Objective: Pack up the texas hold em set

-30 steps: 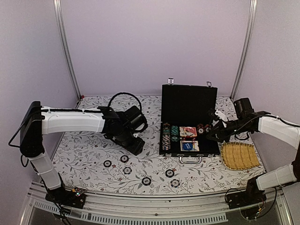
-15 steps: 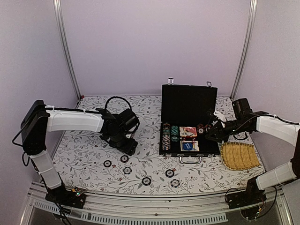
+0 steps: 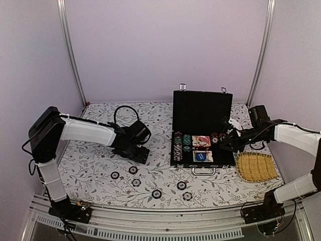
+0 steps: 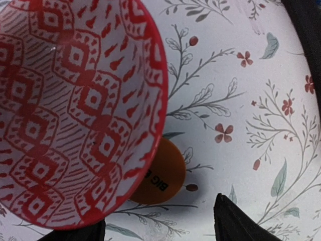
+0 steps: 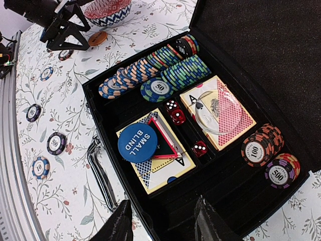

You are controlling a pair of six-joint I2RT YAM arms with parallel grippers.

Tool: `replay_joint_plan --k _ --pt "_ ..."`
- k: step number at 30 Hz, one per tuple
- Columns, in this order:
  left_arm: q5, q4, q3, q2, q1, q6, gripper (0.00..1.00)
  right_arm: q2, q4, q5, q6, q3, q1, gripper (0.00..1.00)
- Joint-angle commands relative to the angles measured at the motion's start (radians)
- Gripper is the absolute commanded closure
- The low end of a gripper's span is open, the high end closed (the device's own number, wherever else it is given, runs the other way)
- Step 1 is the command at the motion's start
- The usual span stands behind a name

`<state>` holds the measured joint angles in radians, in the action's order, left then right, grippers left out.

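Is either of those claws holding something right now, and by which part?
Nothing is held. The left gripper stands open near the patterned bowl and orange disc; the right gripper hangs open above the briefcase.

1. I read the left arm point(image 3: 85, 131) as stretched out low, its forearm running toward the left side of the briefcase point(image 3: 201, 113).
2. The left gripper point(image 3: 136, 154) is tipped downward, short of the briefcase's left wall. Its fingers point(image 4: 235, 223) are spread wide with nothing clamped.
3. The right arm point(image 3: 296, 135) comes in from the briefcase's right.
4. The right gripper point(image 3: 226, 143) hovers over the briefcase's right end, jaws partly apart and empty.
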<state>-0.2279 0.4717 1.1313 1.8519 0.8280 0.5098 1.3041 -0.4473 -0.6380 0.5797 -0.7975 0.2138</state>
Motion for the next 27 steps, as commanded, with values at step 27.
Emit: replay_joint_plan --k 27 --pt "0.077 -0.247 -0.082 0.076 0.105 0.054 0.49 0.045 0.007 -0.002 0.014 0.01 -0.004 0.56"
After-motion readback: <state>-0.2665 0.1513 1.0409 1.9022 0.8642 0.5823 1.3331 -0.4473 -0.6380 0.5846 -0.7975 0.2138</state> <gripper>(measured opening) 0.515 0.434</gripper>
